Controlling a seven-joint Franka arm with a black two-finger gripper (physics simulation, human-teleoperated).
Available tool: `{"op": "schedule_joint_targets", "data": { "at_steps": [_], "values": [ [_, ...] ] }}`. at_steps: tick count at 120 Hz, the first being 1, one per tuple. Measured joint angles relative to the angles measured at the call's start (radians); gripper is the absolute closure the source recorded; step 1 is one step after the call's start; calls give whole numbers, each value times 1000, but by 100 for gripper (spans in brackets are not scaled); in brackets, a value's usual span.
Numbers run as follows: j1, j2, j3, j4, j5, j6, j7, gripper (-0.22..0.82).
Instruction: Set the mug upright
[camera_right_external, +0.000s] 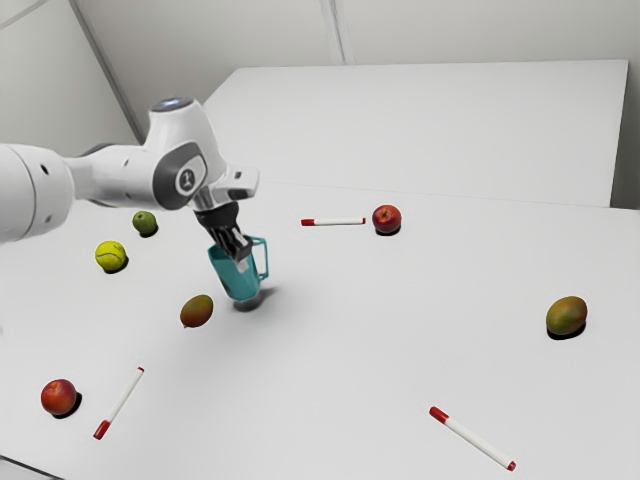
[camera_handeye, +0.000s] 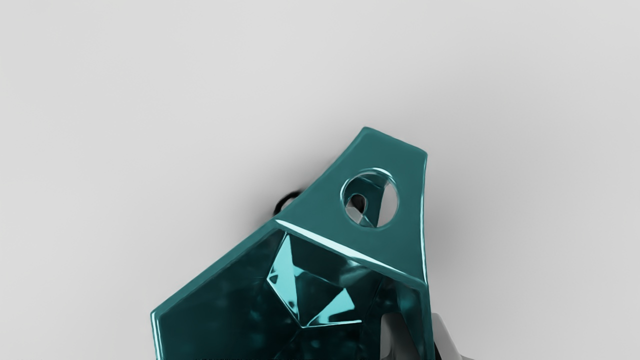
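So the mug (camera_right_external: 234, 278) is right under the gripper (camera_right_external: 242, 257), mouth up by the fingers and base pointing down at the table (camera_right_external: 340, 350). The gripper's got it pinched by the side wall: one finger (camera_handeye: 395, 337) is inside the mouth, the other is outside, with the wall between them. The handle (camera_right_external: 266, 259) sticks out beside the gripper, on the side away from the arm's base.

Thing that matters here imo is the long axis. It's nearly vertical but not quite: the mouth end leans back toward the arm and the base kicks out a bit past the gripper's tips, away from the arm. Can't tell if the base is touching or just above the table. I'd swing the base back under the gripper till the axis is plumb, then ease down and let go. Release it while it's leaning and it could tip back toward the arm, where the nearby mango (camera_right_external: 197, 311) sits.
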Motion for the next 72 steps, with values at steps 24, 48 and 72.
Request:
{"op": "schedule_joint_targets", "data": {
  "at_steps": [24,48,72],
  "values": [
    [1,-4,-1,-30,0,22,-24,76],
    [1,2,-1,-47,0,40,-42,76],
    [1,13,-1,-50,-1,52,-55,76]
  ]
}}
